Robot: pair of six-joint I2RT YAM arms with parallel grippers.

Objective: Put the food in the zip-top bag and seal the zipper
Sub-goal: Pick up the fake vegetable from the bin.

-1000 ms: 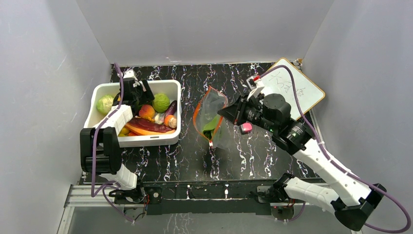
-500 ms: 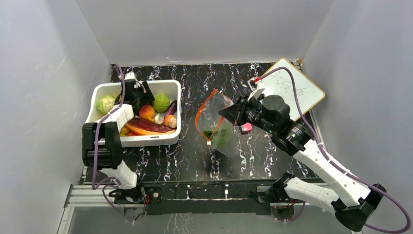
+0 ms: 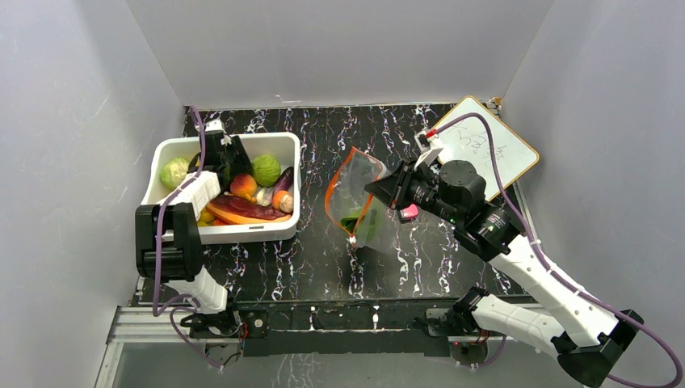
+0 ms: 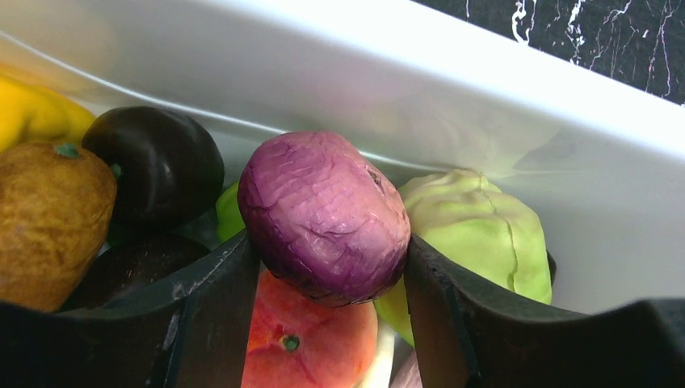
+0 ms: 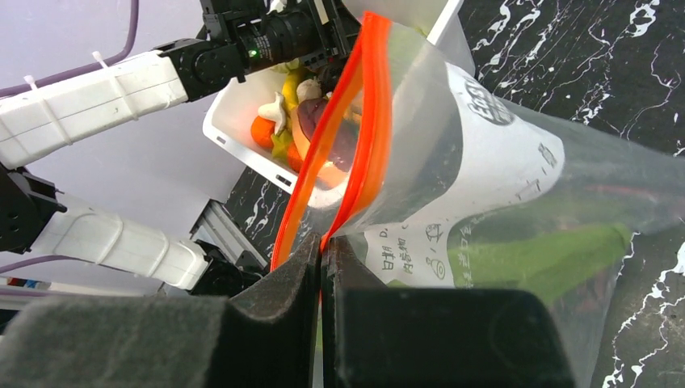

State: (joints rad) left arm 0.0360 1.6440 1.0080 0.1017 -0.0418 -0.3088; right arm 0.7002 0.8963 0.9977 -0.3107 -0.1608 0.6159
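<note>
Bare tabletop (image 3: 311, 190) between white bin (image 3: 242, 235) and zip-top bag (image 3: 355, 179); bin wall (image 4: 485, 89) and crowded food (image 3: 265, 170) around left tool (image 4: 327, 255).

Left wrist view: both fingers of the left pincer (image 4: 327, 259) run off the bottom edge. The peach (image 4: 311, 343) is partly covered by the purple vegetable (image 4: 323, 214), and the cabbage (image 4: 476, 234) is part-hidden behind one finger.

Top view: the same pincer's tips are masked by its own wrist, down in the white bin (image 3: 242, 234). Whiteboard (image 3: 493, 149) writing is too small to read. The pink block (image 3: 409, 212) is half under the right arm.

Right wrist view: the zip-top bag (image 5: 501, 186) is cut off at the right edge. The green piece (image 5: 549, 259) inside is smeared by plastic, kind unclear.
</note>
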